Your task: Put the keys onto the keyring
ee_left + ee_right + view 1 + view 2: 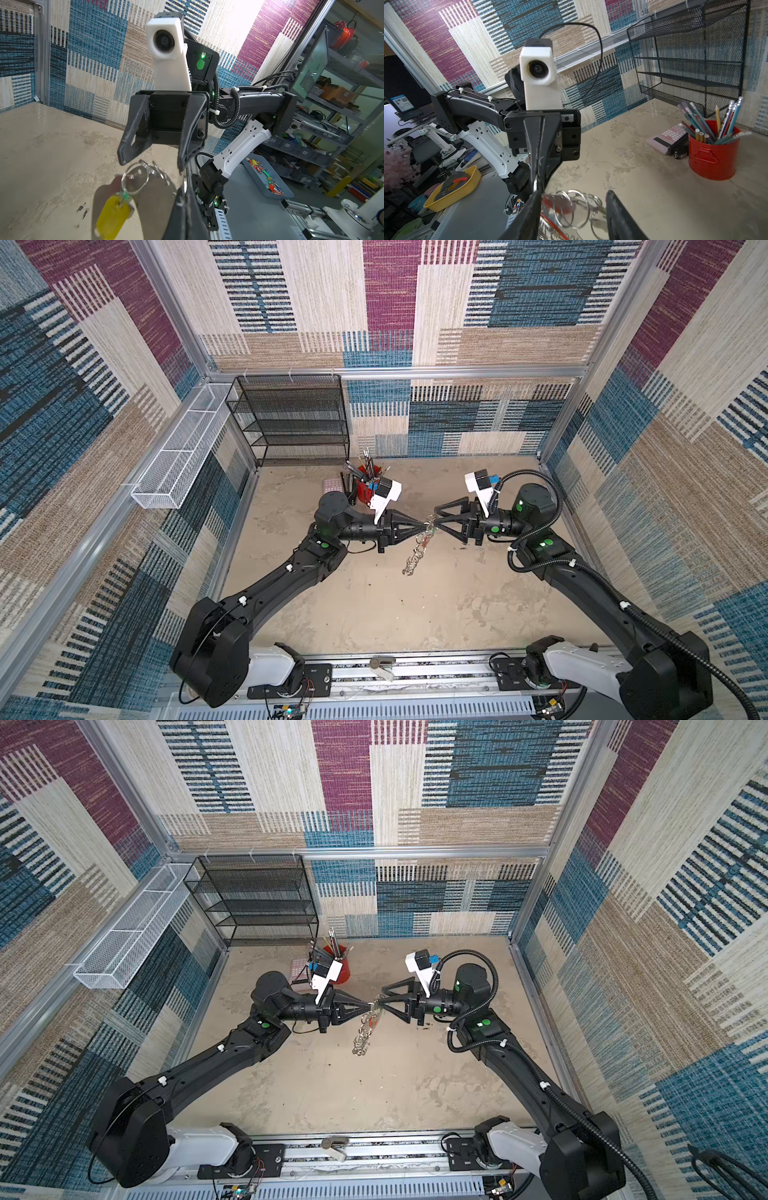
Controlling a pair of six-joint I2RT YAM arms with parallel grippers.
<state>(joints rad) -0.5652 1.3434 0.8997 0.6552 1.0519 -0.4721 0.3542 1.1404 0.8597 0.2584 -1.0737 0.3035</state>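
Between my two grippers, raised above the table (374, 614), hangs the keyring (158, 199). Its chain of split rings trails down below the fingertips, and I cannot tell whether the low end touches the surface. My left gripper (537, 185) is pinched fully together on a ring at the top of the band. My right gripper (151, 165) faces it tip to tip with its jaws parted and clamping nothing; a few loose rings sit in the gap between its fingers.

A yellow-tagged key (113, 215) already hangs from a ring just below the left fingertips, so I judge at least one key done. A red tag (549, 202) shows among the rings right at the right gripper, but I cannot tell whether it is threaded on. More tagged keys lie in a tray (287, 192) off the table behind the right arm, so I reckon work is left.

For room, bare table lies under and in front of both hands. Behind the left gripper, near its wrist, stand a red pencil cup (365, 491) and a pink calculator (332, 485). The mesh shelf (295, 423) and the walls are well apart from either hand
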